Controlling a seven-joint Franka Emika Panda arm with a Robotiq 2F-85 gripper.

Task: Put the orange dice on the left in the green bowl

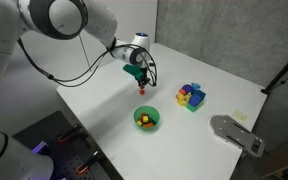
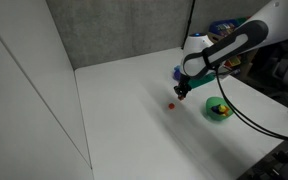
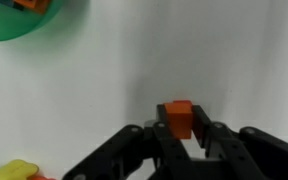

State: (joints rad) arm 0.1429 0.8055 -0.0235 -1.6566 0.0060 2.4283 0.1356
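Note:
The orange dice (image 3: 179,118) is a small orange-red cube set between my gripper's (image 3: 181,135) two black fingertips, which close on its sides. In both exterior views it is a red speck (image 1: 142,92) (image 2: 170,103) at the tip of the gripper (image 1: 139,82) (image 2: 181,93), well above the white table. The green bowl (image 1: 147,126) (image 2: 222,115) stands apart from the gripper, nearer the table's front in one exterior view, with small coloured pieces inside. Its rim shows at the wrist view's top left (image 3: 9,28).
A cluster of yellow, blue, purple and red blocks (image 1: 191,96) sits beside the bowl, and part of it shows in the wrist view (image 3: 14,170). A grey flat device (image 1: 234,132) lies near a table corner. A grey wall (image 2: 114,30) stands behind the table.

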